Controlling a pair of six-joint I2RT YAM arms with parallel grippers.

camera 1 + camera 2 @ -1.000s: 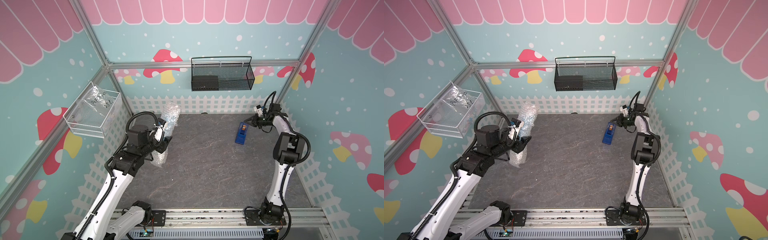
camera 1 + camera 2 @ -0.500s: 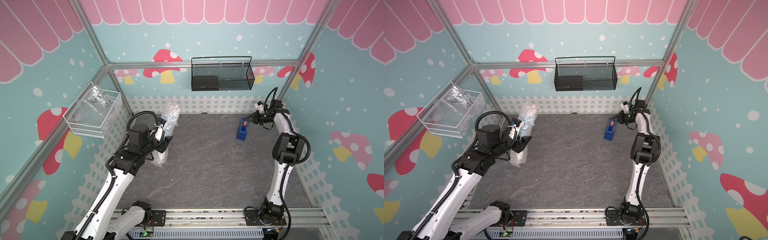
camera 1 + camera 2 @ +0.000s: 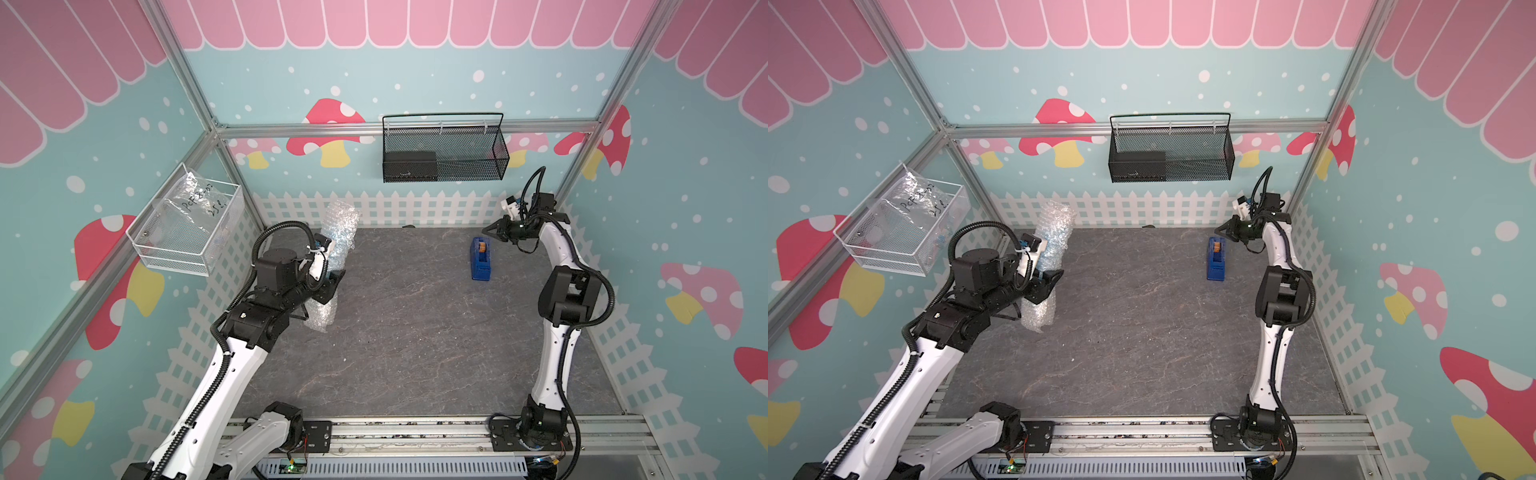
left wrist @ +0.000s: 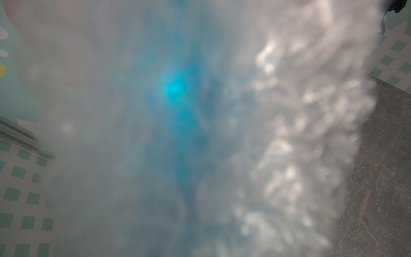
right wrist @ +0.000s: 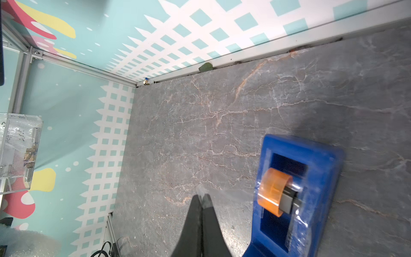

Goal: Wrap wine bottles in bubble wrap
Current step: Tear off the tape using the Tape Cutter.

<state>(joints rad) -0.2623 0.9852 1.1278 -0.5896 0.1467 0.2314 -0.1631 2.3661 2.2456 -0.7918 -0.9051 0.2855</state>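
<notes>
The bubble wrap (image 3: pixel 338 226) (image 3: pixel 1054 226) stands as an upright roll at the back left of the table, its lower end (image 3: pixel 322 313) near the surface. The wine bottle's blue liquid (image 3: pixel 337 247) (image 4: pixel 175 89) glows through it. My left gripper (image 3: pixel 331 276) (image 3: pixel 1048 276) is shut on the roll's middle; in the left wrist view the blurred wrap (image 4: pixel 289 133) hides the jaws. My right gripper (image 3: pixel 490 234) (image 3: pixel 1223 232) (image 5: pixel 202 197) is shut beside the blue tape dispenser (image 3: pixel 481 259) (image 5: pixel 295 200), pinching a clear tape strip (image 5: pixel 229 193) that runs to it.
A black mesh basket (image 3: pixel 442 149) hangs on the back wall. A white wire basket (image 3: pixel 187 232) with a crinkled clear bag hangs on the left wall. The grey table (image 3: pixel 415 332) is fenced by walls close to both arms.
The right gripper has shifted a little by the dispenser, and the dispenser has turned slightly straighter. The left arm and the wrapped roll have not moved.
</notes>
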